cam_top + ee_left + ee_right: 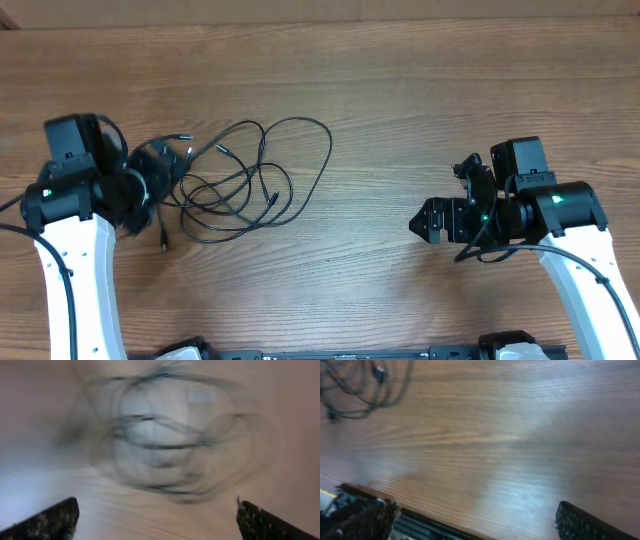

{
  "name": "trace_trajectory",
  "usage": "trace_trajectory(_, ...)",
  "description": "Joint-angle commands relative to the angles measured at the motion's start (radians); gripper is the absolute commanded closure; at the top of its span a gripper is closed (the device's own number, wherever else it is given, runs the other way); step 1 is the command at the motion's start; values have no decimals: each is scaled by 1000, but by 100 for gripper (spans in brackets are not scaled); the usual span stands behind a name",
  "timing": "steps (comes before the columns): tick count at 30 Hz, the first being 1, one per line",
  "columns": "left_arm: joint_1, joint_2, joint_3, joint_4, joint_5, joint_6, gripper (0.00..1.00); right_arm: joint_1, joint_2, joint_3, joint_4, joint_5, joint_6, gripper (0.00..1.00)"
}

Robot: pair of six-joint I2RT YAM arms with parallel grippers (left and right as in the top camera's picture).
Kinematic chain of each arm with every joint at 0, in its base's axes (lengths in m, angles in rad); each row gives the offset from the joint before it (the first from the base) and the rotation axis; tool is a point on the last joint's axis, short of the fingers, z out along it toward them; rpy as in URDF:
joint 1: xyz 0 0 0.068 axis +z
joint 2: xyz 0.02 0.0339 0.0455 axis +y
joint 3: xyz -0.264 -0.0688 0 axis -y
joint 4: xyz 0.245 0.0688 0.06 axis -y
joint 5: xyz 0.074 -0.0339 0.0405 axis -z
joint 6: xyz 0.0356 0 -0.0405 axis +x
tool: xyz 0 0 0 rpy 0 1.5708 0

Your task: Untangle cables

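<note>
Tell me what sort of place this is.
Probably a robotics lab or test bench: a wooden table holds a tangle of thin black cables, with a white left arm and right arm based at its near edge.

Black cables (pixel 367 387) lie in loose loops on the wooden table (pixel 510 435) at the upper left, blurred. The right gripper (pixel 477 520) has its two dark fingers (pixel 585 522) spread wide at the lower corners.
</note>
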Motion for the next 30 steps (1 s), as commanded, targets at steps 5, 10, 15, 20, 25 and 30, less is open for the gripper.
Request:
trace_trajectory(5,40,-6,2,-145,-275,263,0,-1,0,8,239,-133,192,0)
trace_trajectory(10,55,-88,2,-187,-53,425,10,0,40,8,380,-170,310,0)
trace_trajectory(15,54,-269,2,-183,-17,514,0,20,190,8,593,-373,311,0)
trace_trajectory(20,54,-305,2,-197,-12,515,0,200,429,8,932,-443,394,0)
trace_trajectory(25,54,-274,2,-192,-6,495,1,372,614,8,1130,-320,472,0)
trace_trajectory(30,54,-236,2,-187,-12,496,0,432,694,8,1184,-276,492,0)
